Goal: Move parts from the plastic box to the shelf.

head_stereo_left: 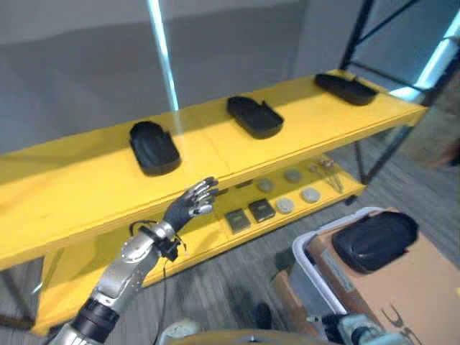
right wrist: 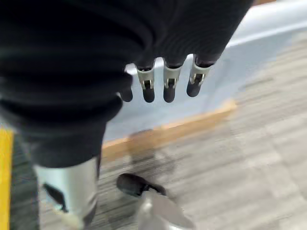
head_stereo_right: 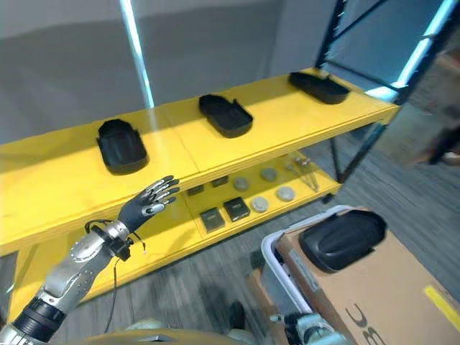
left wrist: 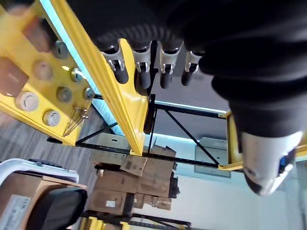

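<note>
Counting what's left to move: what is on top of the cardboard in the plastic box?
One black part lies on the cardboard box in the plastic box. Whatever is beneath the cardboard box is covered.

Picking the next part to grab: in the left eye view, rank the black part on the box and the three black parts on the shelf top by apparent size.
1. Part on the box, largest, though nearest the camera.
2. Left shelf part and middle shelf part: alike, no ranking.
3. Far right shelf part, smallest, but farthest away.
</note>
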Robot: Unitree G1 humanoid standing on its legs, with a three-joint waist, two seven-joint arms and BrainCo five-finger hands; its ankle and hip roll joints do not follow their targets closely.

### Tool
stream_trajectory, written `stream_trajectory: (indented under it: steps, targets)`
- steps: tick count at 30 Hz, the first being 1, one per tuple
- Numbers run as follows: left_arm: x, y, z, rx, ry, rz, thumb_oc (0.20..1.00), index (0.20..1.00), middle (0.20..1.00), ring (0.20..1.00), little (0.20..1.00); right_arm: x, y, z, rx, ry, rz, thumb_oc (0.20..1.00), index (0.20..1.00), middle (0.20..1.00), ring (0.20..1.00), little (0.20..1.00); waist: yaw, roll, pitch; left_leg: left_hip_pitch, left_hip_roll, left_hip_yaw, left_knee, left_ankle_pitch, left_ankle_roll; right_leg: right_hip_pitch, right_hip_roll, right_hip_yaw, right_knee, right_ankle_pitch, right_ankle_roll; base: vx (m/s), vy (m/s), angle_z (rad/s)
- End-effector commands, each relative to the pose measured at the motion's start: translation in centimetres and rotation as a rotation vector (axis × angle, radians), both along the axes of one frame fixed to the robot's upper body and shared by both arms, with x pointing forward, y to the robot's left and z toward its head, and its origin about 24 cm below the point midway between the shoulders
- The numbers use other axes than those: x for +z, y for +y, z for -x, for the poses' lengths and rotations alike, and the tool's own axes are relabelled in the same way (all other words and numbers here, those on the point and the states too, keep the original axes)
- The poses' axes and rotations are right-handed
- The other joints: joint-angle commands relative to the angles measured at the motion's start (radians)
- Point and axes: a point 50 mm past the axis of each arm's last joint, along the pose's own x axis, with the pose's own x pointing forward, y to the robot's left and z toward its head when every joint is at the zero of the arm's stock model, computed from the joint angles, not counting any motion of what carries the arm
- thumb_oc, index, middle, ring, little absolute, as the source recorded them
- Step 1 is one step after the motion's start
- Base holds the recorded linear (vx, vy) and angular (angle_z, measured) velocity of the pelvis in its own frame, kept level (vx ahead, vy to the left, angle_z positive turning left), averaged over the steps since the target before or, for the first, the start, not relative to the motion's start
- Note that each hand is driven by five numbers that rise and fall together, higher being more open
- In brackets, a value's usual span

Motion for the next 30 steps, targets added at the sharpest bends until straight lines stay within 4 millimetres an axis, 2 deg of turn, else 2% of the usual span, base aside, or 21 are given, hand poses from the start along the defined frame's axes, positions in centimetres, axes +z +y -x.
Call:
stream_trajectory:
  steps: [1, 3, 4, 5, 6, 7, 9, 10, 12, 14, 16, 17, 19, 20, 21, 22, 23, 26, 27, 28, 30]
  targets:
    - [2.1, 0.5, -0.2, 0.015, -0.113, -0.007, 1.0, 1.0, 1.0, 1.0, 1.0, 0.3, -2.0, 2.1, -0.056, 0.048, 0.044, 1.0, 1.0, 1.0, 1.0, 1.0, -0.008, -0.018, 0.031, 0.034, 0.02, 0.039, -0.007, -0.059, -0.022, 0.17, -0.119, 0.001, -0.158, -0.012, 0.11, -0.19, 0.195, -0.57]
    - [2.1, 0.6, -0.3, 0.014, -0.112, -0.017, 1.0, 1.0, 1.0, 1.0, 1.0, 0.2, -1.9, 2.6, -0.051, 0.057, 0.034, 1.0, 1.0, 1.0, 1.0, 1.0, -0.018, -0.015, 0.039, 0.037, 0.014, 0.051, -0.007, -0.062, -0.017, 0.155, -0.129, 0.0, -0.158, -0.008, 0.12, -0.16, 0.139, -0.65]
    - [1.9, 1.3, -0.6, 0.036, -0.105, -0.017, 1.0, 1.0, 1.0, 1.0, 1.0, -0.2, -1.6, 4.1, -0.056, 0.069, 0.022, 1.0, 1.0, 1.0, 1.0, 1.0, -0.03, -0.011, 0.056, 0.05, 0.001, 0.082, -0.013, -0.062, -0.003, 0.124, -0.157, -0.034, -0.158, 0.01, 0.14, -0.27, 0.163, -0.77]
    - [1.8, 1.9, -0.7, 0.058, -0.1, -0.022, 1.0, 1.0, 1.0, 1.0, 1.0, -0.4, -1.3, 4.6, -0.068, 0.057, 0.036, 1.0, 1.0, 1.0, 1.0, 1.0, -0.031, -0.011, 0.064, 0.061, -0.006, 0.121, -0.029, -0.059, 0.003, 0.095, -0.178, -0.094, -0.158, 0.036, 0.147, -0.32, 0.175, -0.8]
    - [1.8, 2.3, -0.7, 0.073, -0.097, -0.022, 1.0, 1.0, 1.0, 1.0, 1.0, -0.5, -1.3, 4.6, -0.061, 0.051, 0.035, 1.0, 1.0, 1.0, 1.0, 1.0, -0.027, -0.012, 0.067, 0.07, -0.008, 0.15, -0.042, -0.058, 0.005, 0.081, -0.191, -0.141, -0.158, 0.058, 0.148, -0.27, 0.062, -1.32]
    - [1.8, 2.9, -0.7, 0.092, -0.1, -0.023, 1.0, 1.0, 1.0, 1.0, 1.0, -0.4, -1.4, 4.5, -0.042, 0.038, 0.027, 1.0, 1.0, 1.0, 1.0, 1.0, -0.023, -0.017, 0.073, 0.092, -0.01, 0.2, -0.072, -0.056, 0.015, 0.088, -0.201, -0.223, -0.157, 0.091, 0.144, -0.19, 0.015, -1.4]
    - [1.8, 3.0, -0.8, 0.095, -0.105, -0.028, 1.0, 1.0, 1.0, 1.0, 1.0, -0.3, -1.6, 4.5, -0.029, 0.035, 0.024, 1.0, 1.0, 1.0, 1.0, 1.0, -0.024, -0.022, 0.07, 0.091, -0.014, 0.215, -0.081, -0.051, 0.02, 0.083, -0.207, -0.24, -0.127, 0.089, 0.142, -0.15, -0.009, -1.48]
    - [2.0, 3.4, -1.0, 0.122, -0.119, -0.026, 1.0, 1.0, 1.0, 1.0, 1.0, 0.0, -2.2, 4.4, -0.008, 0.02, 0.026, 1.0, 1.0, 1.0, 1.0, 1.0, -0.032, -0.018, 0.065, 0.088, -0.014, 0.25, -0.1, -0.044, 0.034, 0.081, -0.201, -0.257, -0.035, 0.058, 0.131, -0.14, -0.022, -1.21]
    - [2.0, 3.5, -1.1, 0.136, -0.117, -0.018, 1.0, 1.0, 1.0, 1.0, 1.0, 0.0, -2.4, 4.2, -0.001, 0.016, 0.026, 1.0, 1.0, 1.0, 1.0, 1.0, -0.033, -0.015, 0.06, 0.084, -0.014, 0.262, -0.108, -0.039, 0.041, 0.078, -0.2, -0.258, 0.008, 0.046, 0.127, -0.1, -0.04, -0.78]
    - [2.1, 3.7, -1.1, 0.176, -0.095, 0.002, 1.0, 1.0, 1.0, 1.0, 1.0, 0.1, -2.4, 3.9, -0.003, 0.017, 0.009, 1.0, 1.0, 1.0, 1.0, 1.0, -0.026, -0.008, 0.04, 0.075, -0.006, 0.29, -0.139, -0.017, 0.055, 0.09, -0.192, -0.28, 0.074, -0.005, 0.109, -0.03, -0.148, -0.72]
    - [1.8, 3.7, -0.9, 0.176, -0.082, -0.018, 1.0, 1.0, 1.0, 1.0, 1.0, 0.0, -2.2, 3.9, -0.012, 0.026, -0.001, 1.0, 1.0, 1.0, 1.0, 1.0, -0.016, -0.002, 0.03, 0.082, 0.004, 0.286, -0.157, -0.018, 0.049, 0.11, -0.18, -0.288, 0.079, -0.042, 0.113, 0.03, -0.181, -0.6]
    - [1.6, 3.8, -0.8, 0.188, -0.073, -0.047, 1.0, 1.0, 1.0, 1.0, 1.0, -0.1, -2.0, 3.8, -0.011, 0.029, -0.006, 1.0, 1.0, 1.0, 1.0, 1.0, -0.007, -0.002, 0.024, 0.077, 0.013, 0.294, -0.17, -0.002, 0.039, 0.133, -0.167, -0.304, 0.055, -0.064, 0.108, 0.01, -0.292, -0.72]
    - [0.3, 4.1, -0.6, 0.227, -0.027, -0.167, 1.0, 1.0, 1.0, 1.0, 1.0, -0.1, -1.8, 3.5, -0.004, 0.033, -0.008, 1.0, 1.0, 1.0, 1.0, 1.0, 0.005, -0.006, 0.012, 0.071, 0.028, 0.317, -0.201, 0.025, 0.02, 0.172, -0.142, -0.327, -0.022, -0.063, 0.111, 0.02, -0.361, -1.03]
    - [-2.7, 5.2, -0.5, 0.243, 0.059, -0.435, 1.0, 1.0, 1.0, 1.0, 1.0, -0.2, -1.5, 3.6, -0.015, 0.049, -0.012, 1.0, 1.0, 1.0, 1.0, 1.0, 0.005, -0.012, -0.001, 0.06, 0.048, 0.333, -0.215, 0.042, -0.003, 0.19, -0.12, -0.334, -0.09, -0.051, 0.111, 0.04, -0.415, -1.03]
    - [-5.7, 6.1, 0.0, 0.248, 0.156, -0.538, 1.0, 1.0, 1.0, 1.0, 1.0, -0.3, -1.3, 3.9, -0.006, 0.057, -0.013, 1.0, 1.0, 1.0, 1.0, 1.0, -0.006, -0.016, -0.008, 0.059, 0.066, 0.344, -0.219, 0.049, -0.017, 0.196, -0.101, -0.329, -0.115, -0.051, 0.105, 0.09, -0.61, -0.46]
    - [-10.6, 7.3, 1.8, 0.27, 0.332, -0.69, 1.0, 1.0, 1.0, 1.0, 1.0, -0.6, -1.0, 4.5, 0.015, 0.071, -0.012, 1.0, 1.0, 1.0, 1.0, 1.0, -0.027, -0.025, -0.016, 0.062, 0.104, 0.366, -0.218, 0.058, -0.042, 0.207, -0.074, -0.322, -0.149, -0.054, 0.091, 0.08, -0.401, -0.12]
    - [-11.0, 7.3, 2.0, 0.274, 0.353, -0.707, 1.0, 1.0, 1.0, 1.0, 1.0, -0.6, -1.0, 4.5, 0.02, 0.073, -0.011, 1.0, 1.0, 1.0, 1.0, 1.0, -0.029, -0.026, -0.017, 0.061, 0.108, 0.368, -0.216, 0.059, -0.046, 0.208, -0.071, -0.321, -0.152, -0.055, 0.088, 0.07, -0.387, 0.0]
    - [-17.0, 8.9, 6.2, 0.436, 0.663, -0.835, 1.0, 1.0, 1.0, 1.0, 1.0, -0.7, -0.7, 4.6, 0.035, 0.089, -0.013, 1.0, 1.0, 1.0, 1.0, 1.0, -0.05, -0.039, -0.016, 0.048, 0.159, 0.396, -0.176, 0.071, -0.077, 0.206, -0.047, -0.32, -0.158, -0.069, 0.066, 0.04, -0.285, -0.48]
    - [-19.0, 9.6, 8.3, 0.519, 0.782, -0.892, 1.0, 1.0, 1.0, 1.0, 1.0, -0.8, -0.4, 4.6, 0.014, 0.091, -0.011, 1.0, 1.0, 1.0, 1.0, 1.0, -0.056, -0.047, -0.012, 0.035, 0.179, 0.401, -0.141, 0.07, -0.089, 0.206, -0.038, -0.321, -0.158, -0.072, 0.056, 0.05, -0.477, -0.6]
    - [-21.4, 10.7, 12.4, 0.619, 0.967, -1.006, 1.0, 1.0, 1.0, 1.0, 1.0, -0.8, -0.1, 4.2, 0.015, 0.099, -0.012, 1.0, 1.0, 1.0, 1.0, 1.0, -0.061, -0.059, -0.001, -0.005, 0.222, 0.392, -0.046, 0.101, -0.119, 0.204, -0.017, -0.321, -0.158, -0.079, 0.032, 0.05, -0.479, -0.36]
    - [-22.2, 10.8, 14.5, 0.65, 1.036, -1.064, 1.0, 1.0, 1.0, 1.0, 1.0, -0.8, 0.1, 3.8, 0.031, 0.098, -0.011, 1.0, 1.0, 1.0, 1.0, 1.0, -0.062, -0.064, 0.014, -0.042, 0.253, 0.368, 0.041, 0.147, -0.142, 0.207, 0.002, -0.315, -0.158, -0.085, 0.01, 0.04, -0.334, -0.15]
